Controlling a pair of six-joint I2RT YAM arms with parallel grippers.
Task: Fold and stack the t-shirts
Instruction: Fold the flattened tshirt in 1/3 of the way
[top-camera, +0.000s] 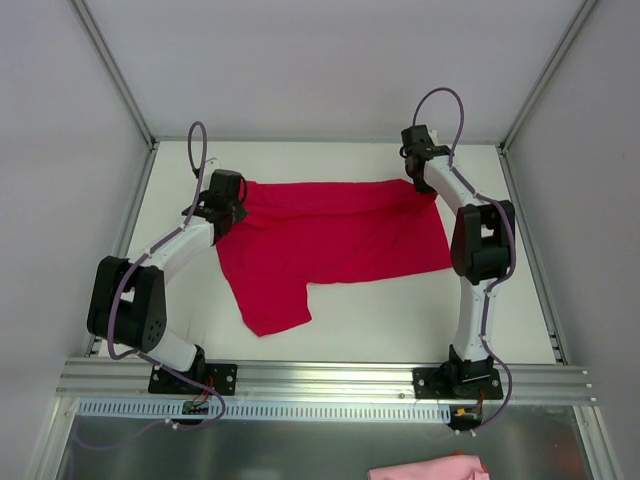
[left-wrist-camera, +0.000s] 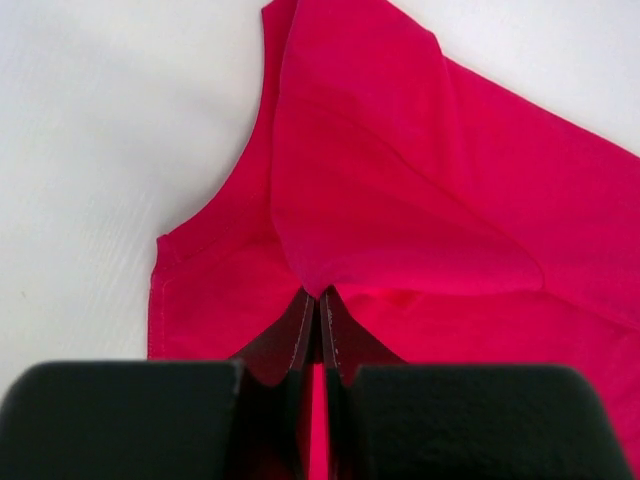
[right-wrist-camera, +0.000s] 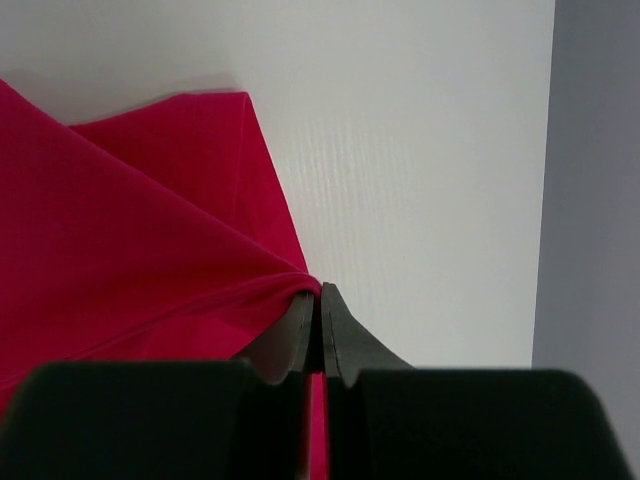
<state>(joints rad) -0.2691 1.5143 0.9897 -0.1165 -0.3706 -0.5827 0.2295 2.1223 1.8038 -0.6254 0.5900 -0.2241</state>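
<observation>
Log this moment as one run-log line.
stage: far edge pinched | left pincer: shut on t-shirt, far-left | right pincer: shut on t-shirt, far-right corner | t-shirt: mostly flat on table

The flat white table (top-camera: 400, 320) carries one crimson-red soft cloth t-shirt (top-camera: 330, 240). It lies spread out, one sleeve pointing toward the near edge.

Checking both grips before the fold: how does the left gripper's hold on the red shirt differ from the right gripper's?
The left gripper pinches a raised fold inside the shirt, with cloth on both sides; the right gripper pinches the shirt's edge, with bare table on its right. The left holds the far left end, the right the far right corner. Both are shut on cloth.
</observation>
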